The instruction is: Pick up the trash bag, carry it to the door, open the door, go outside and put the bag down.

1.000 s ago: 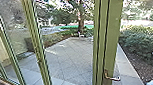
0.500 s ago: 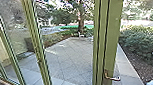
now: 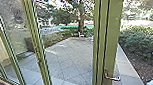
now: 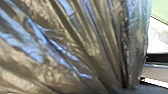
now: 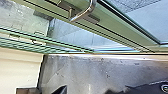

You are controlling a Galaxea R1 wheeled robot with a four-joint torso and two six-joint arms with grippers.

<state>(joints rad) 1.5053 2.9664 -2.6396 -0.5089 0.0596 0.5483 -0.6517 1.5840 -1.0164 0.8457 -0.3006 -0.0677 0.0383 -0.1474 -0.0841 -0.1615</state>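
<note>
Lever (image 3: 116, 78) likely needs a full, square press before door (image 3: 114, 38) moves, trash bag (image 4: 75, 47) kept clear; can't tell whether left gripper or right gripper is open or closed.

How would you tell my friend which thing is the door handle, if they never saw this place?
Find the widest green upright, in front of the paved yard. Low on it is the handle, a bent, shiny metal lever. There is no handle to be seen on the thinner upright to its left.
</note>
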